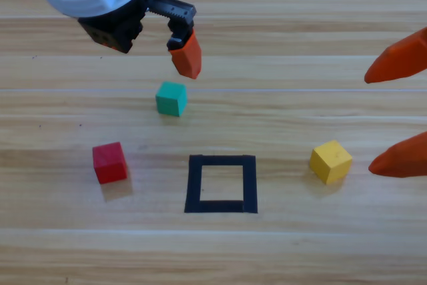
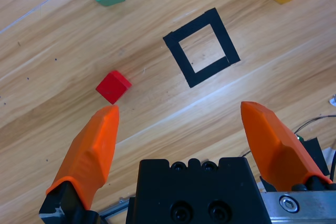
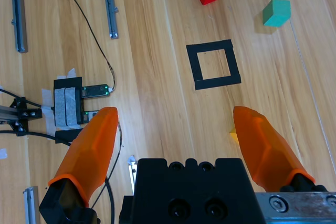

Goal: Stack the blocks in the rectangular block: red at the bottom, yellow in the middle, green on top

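On the wooden bench (image 1: 280,258), the small matte red cube (image 1: 109,162) sits left of the empty black tape rectangle (image 1: 221,183). Both end effectors, left (image 2: 178,121) and right (image 1: 399,111), gape open, holding nothing; descending off-centre could knock it away.

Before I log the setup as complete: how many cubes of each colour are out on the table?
Red cube: 1
Yellow cube: 1
Green cube: 1
Total: 3, all outside the black tape rectangle.

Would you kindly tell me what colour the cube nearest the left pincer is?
Red cube; the left wrist view shows it best.
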You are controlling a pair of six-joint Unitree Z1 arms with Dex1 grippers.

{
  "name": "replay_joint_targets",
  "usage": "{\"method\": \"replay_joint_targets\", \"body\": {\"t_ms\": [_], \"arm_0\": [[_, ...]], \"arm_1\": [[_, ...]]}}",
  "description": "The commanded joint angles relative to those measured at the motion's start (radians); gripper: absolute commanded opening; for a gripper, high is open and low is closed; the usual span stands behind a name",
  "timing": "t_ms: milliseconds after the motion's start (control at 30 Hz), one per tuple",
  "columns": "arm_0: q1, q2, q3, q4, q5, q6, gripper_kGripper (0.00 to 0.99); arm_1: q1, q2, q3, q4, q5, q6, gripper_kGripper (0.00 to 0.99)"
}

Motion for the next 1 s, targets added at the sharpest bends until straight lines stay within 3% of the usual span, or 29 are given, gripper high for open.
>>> {"method": "replay_joint_targets", "body": {"t_ms": [33,133,200,400,500,600,833,1000], "arm_0": [[-0.024,0.02,0.022,0.005,0.022,-0.015,0.99],[-0.024,0.02,0.023,0.005,0.022,-0.015,0.99],[-0.024,0.02,0.025,0.005,0.022,-0.016,0.99],[-0.024,0.01,0.031,0.003,0.04,-0.033,0.99],[-0.021,0.01,0.033,0.003,0.054,-0.064,0.99],[0.046,0.015,0.028,0.003,0.045,-0.101,0.988],[0.243,0.032,0.154,-0.013,-0.001,-0.15,0.988],[0.324,0.023,0.279,-0.084,-0.009,-0.148,0.968]], "arm_1": [[0.041,0.046,0.005,-0.009,-0.015,0.006,0.971],[0.041,0.046,0.008,-0.007,-0.021,0.011,0.971],[0.041,0.046,0.003,-0.009,-0.065,0.051,0.971],[0.041,0.117,-0.027,-0.015,-0.36,0.247,0.971],[0.041,0.175,-0.04,-0.013,-0.408,0.321,0.977],[0.041,0.252,-0.069,0.002,-0.503,0.404,0.99],[0.02,0.486,-0.268,0.162,-0.524,0.496,0.982],[-0.008,0.578,-0.282,0.163,-0.549,0.516,0.95]]}}
